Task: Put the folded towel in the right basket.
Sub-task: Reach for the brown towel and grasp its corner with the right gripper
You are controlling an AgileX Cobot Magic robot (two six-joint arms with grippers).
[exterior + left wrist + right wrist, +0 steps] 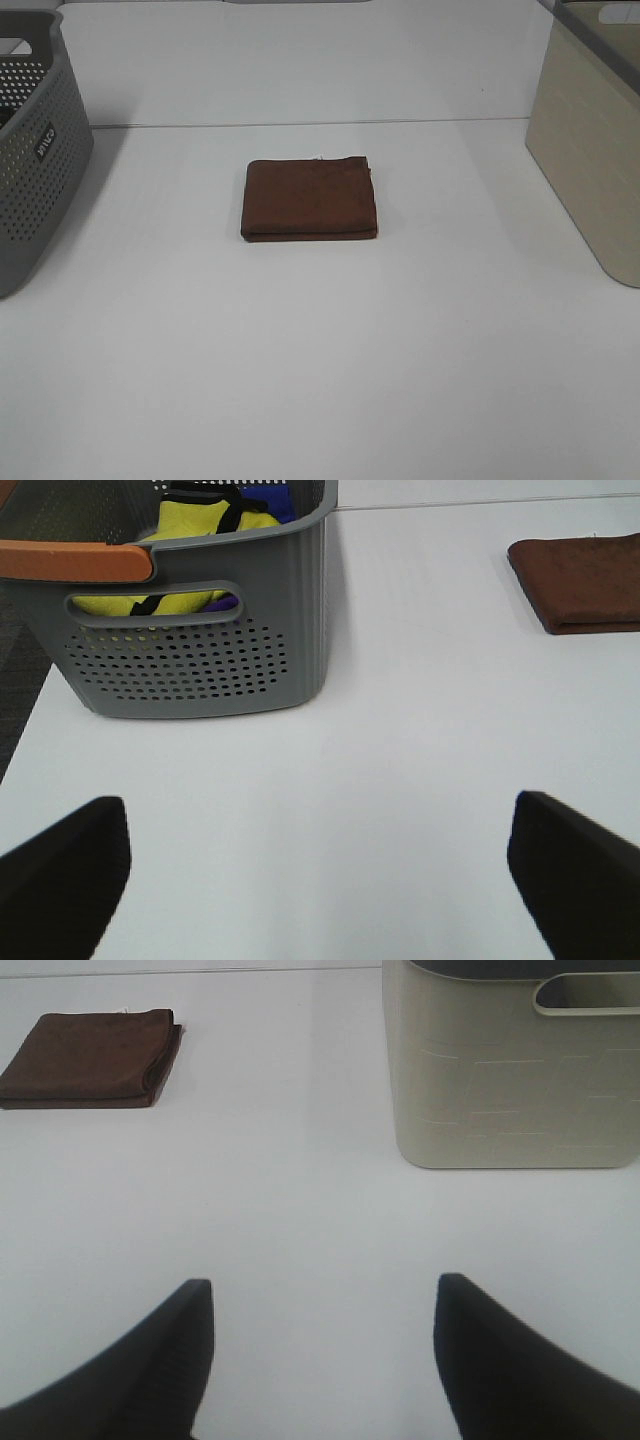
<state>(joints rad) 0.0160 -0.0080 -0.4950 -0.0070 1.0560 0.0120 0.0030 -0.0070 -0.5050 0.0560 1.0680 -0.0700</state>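
White table [320, 380], folded towel [310, 199] mid-table, far from left fingers [60, 880], right fingers [150, 1370]

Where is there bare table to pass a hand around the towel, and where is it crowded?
Bare table surrounds the brown folded towel: a wide strip between it and the grey perforated basket, another between it and the beige basket, and the whole near side. Only the grey basket's inside is crowded, holding yellow and purple items.

White table [320, 380]: grey basket [30, 170], brown towel [310, 198], beige basket [590, 150]
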